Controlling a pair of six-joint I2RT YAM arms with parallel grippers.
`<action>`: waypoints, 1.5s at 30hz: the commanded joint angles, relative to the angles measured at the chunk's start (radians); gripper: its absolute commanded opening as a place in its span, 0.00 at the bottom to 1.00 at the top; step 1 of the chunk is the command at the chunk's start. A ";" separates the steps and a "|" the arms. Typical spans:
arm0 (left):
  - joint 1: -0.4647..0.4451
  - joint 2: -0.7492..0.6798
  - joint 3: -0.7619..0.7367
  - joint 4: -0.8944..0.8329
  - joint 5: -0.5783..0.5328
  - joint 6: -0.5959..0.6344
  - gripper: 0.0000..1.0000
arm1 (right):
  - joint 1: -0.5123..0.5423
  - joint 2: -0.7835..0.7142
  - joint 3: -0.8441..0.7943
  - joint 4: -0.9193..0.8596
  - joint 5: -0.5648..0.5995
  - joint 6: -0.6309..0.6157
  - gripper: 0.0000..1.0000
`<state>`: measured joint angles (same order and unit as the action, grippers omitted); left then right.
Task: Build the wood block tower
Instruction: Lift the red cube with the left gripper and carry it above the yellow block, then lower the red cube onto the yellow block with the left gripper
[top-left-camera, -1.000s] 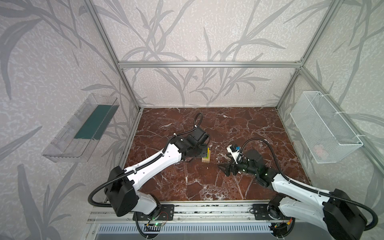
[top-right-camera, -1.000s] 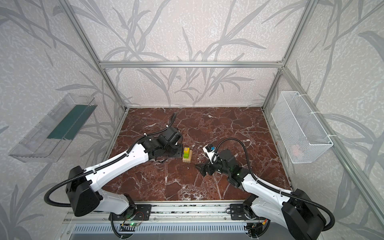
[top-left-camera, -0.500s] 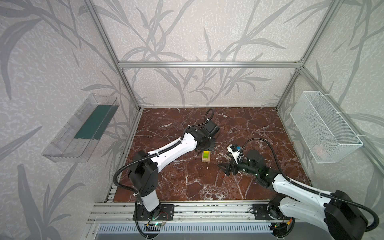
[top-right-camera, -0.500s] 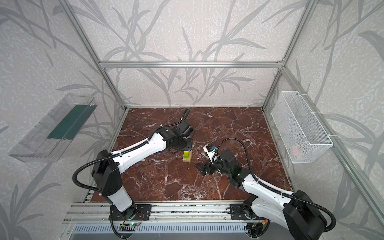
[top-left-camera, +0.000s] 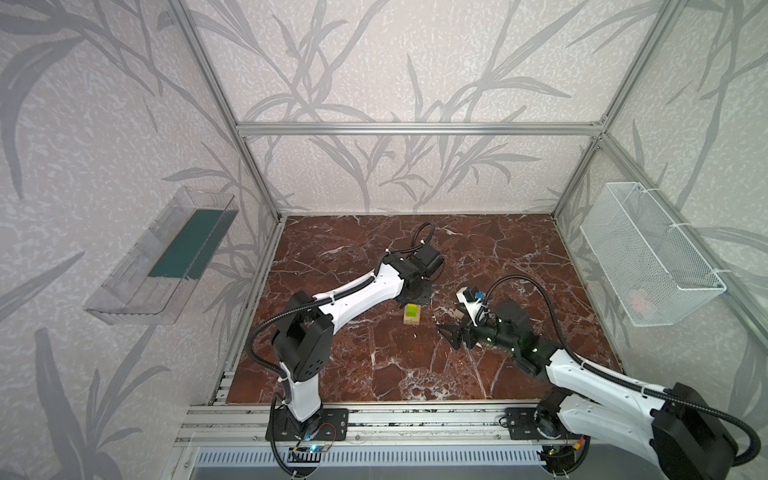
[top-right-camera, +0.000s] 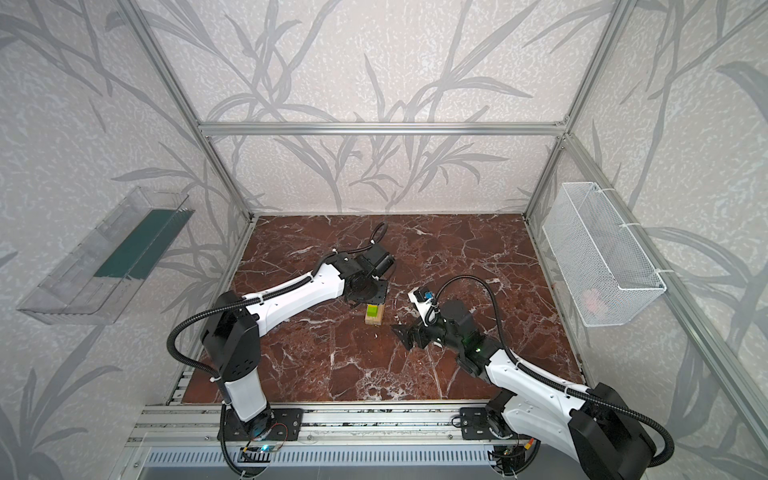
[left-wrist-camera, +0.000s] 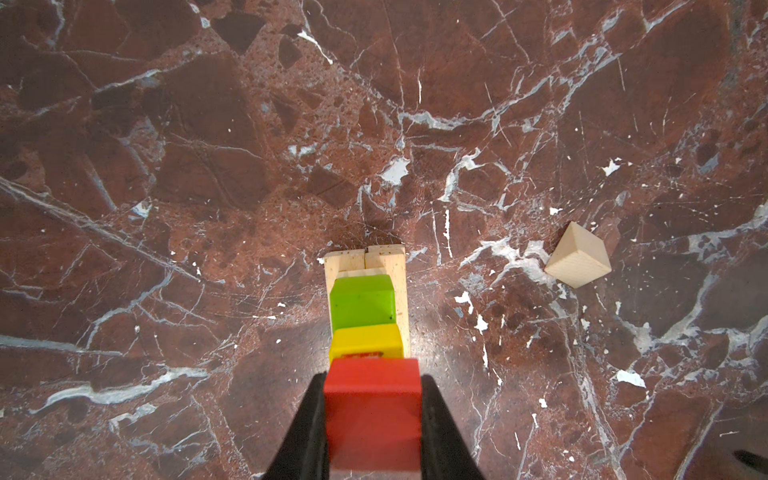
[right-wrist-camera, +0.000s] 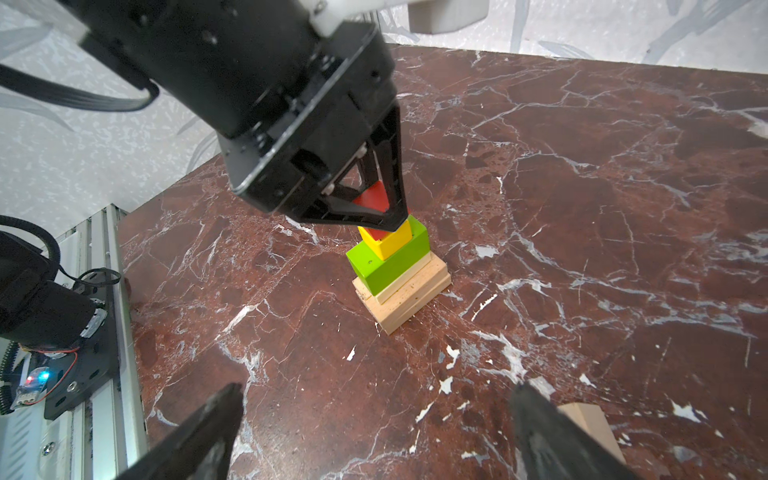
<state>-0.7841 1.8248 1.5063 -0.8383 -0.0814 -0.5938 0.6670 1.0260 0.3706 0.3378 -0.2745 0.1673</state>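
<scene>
The marble table fills the scene. In both top views my left arm hides its own left pincer. The left wrist view shows that pincer pinching the red cube directly over the tower, which stands mid-table. Whether red touches the yellow cube I cannot tell, because the pincer covers that seam. Below sit the lime-green bar and the pale wood planks. My right pincer hovers spread wide and empty, just right of the tower, its fingers cut off by the frame edge. The small plain wood piece lies on the table, half hidden behind one of them.
</scene>
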 joint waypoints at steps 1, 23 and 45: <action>0.003 0.016 0.030 -0.040 -0.026 0.010 0.00 | 0.003 -0.021 -0.010 0.000 0.014 -0.008 0.99; 0.003 0.035 0.054 -0.074 -0.040 0.026 0.00 | 0.004 -0.026 -0.012 -0.001 0.024 -0.009 0.99; 0.003 -0.024 0.015 -0.058 -0.009 0.000 0.00 | 0.003 -0.026 -0.012 -0.002 0.022 -0.008 0.99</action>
<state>-0.7841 1.8351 1.5345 -0.8742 -0.0956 -0.5838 0.6670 1.0142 0.3668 0.3313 -0.2619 0.1669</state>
